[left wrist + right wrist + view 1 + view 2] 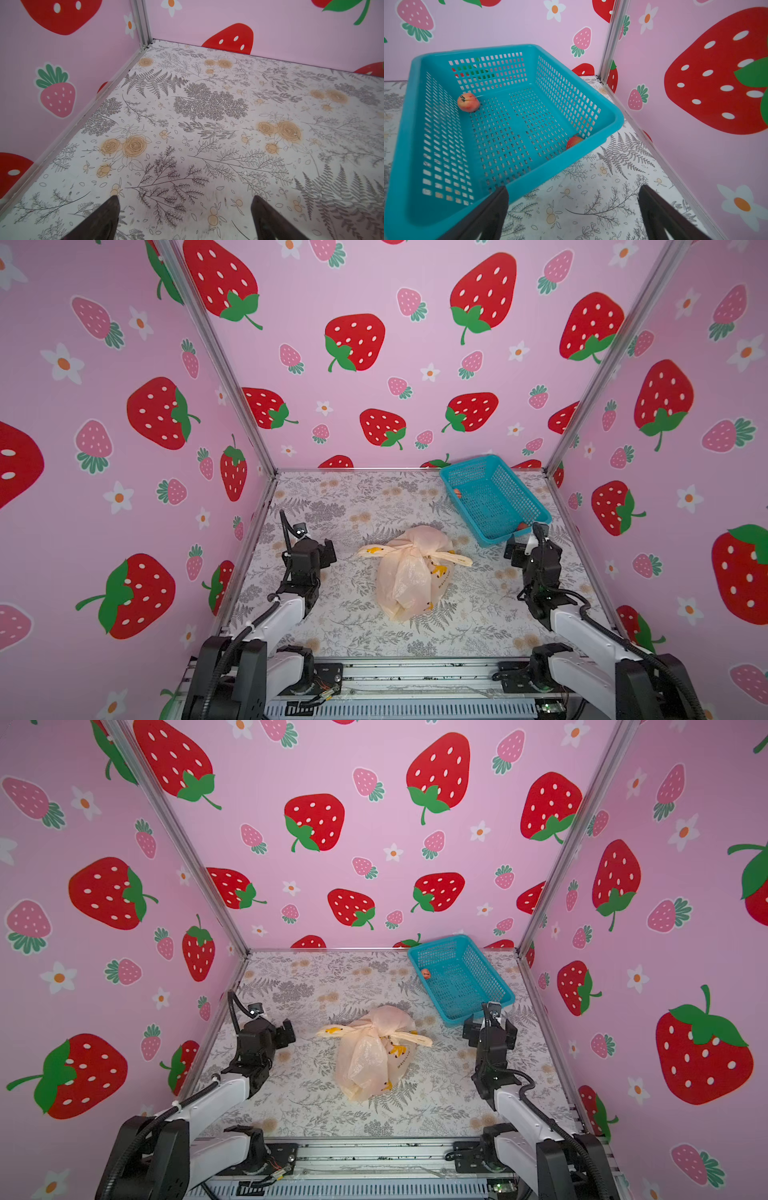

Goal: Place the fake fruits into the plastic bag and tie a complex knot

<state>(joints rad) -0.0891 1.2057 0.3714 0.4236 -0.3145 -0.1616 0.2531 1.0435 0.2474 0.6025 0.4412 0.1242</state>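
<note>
Bag: the plastic bag (409, 572) lay bunched at the middle of the table (332, 506). Its neck was cinched in a knot (411, 548) on the far side, and the handle ends (372, 551) splayed left and right.
Fruits: we could not count the fake fruits through the film. Two lay outside the bag, in the blue basket (566, 93) at the far right corner of the table: a peach-coloured fruit (468, 102) against one wall and a red strawberry (574, 141) tucked into a corner.
Left gripper: the left gripper (185, 199) had its jaws spread wide with nothing between them. It hung over bare table near the left edge, well apart from the bag.
Right gripper: the right gripper (573, 189) was released wide and empty, just beside the basket's near corner. We could not tell whether it touched the rim.
Step in hand: we judged it to be standing off and checking the knot.
Doing it well: we would keep both jaws clear of the handle ends and lift away rather than drag across the film, so nothing snags.
Risk: with two fruits left unbagged, the knot might need undoing.
</note>
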